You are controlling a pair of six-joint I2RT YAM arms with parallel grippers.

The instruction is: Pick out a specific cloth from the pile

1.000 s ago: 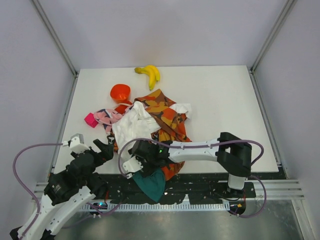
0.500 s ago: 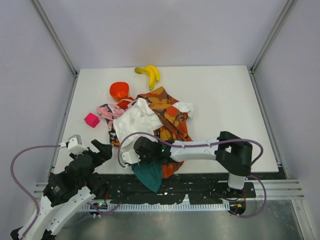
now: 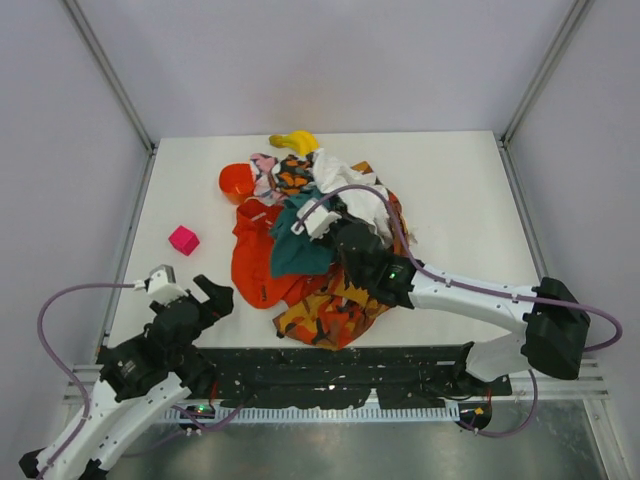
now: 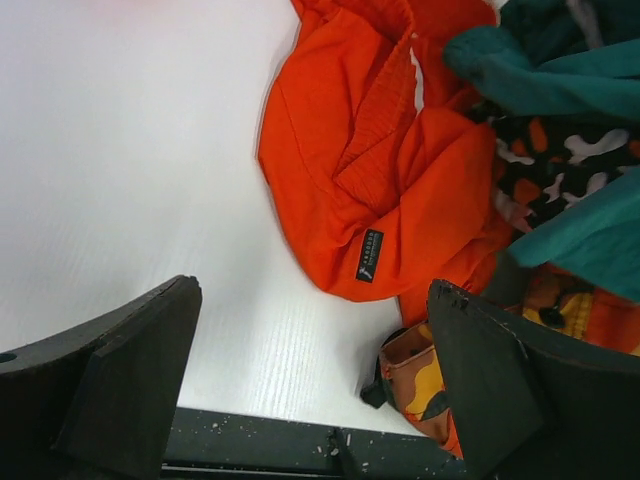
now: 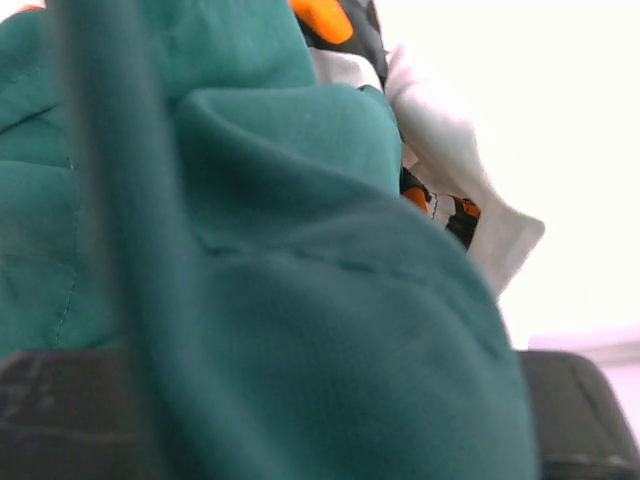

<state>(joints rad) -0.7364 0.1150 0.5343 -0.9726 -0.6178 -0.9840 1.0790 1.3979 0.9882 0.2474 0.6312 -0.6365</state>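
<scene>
The cloth [image 3: 254,262], plain bright orange-red, lies spread at the left edge of the pile [image 3: 335,290]. In the left wrist view the cloth [image 4: 400,190] shows a small black label. My left gripper [image 3: 190,292] is open near the table's front left, a short way from the cloth. Nothing lies between its fingers [image 4: 130,380], and bare table shows between them. My right gripper [image 3: 322,218] reaches over the pile and is open, with a teal cloth [image 3: 298,248] between its fingers. That teal cloth [image 5: 300,300] fills the right wrist view and partly hides the jaws.
An orange bowl [image 3: 237,181] sits at the pile's far left. Bananas [image 3: 293,142] lie behind the pile, partly covered by it. A pink block [image 3: 183,240] rests alone at the left. Orange-and-brown camouflage cloth [image 4: 425,375] lies by the black front rail [image 4: 260,445].
My right gripper shut on the teal cloth at the front edge and swung it toward the far middle. The pile shifted with it, baring the plain orange-red cloth. The left arm barely moved.
</scene>
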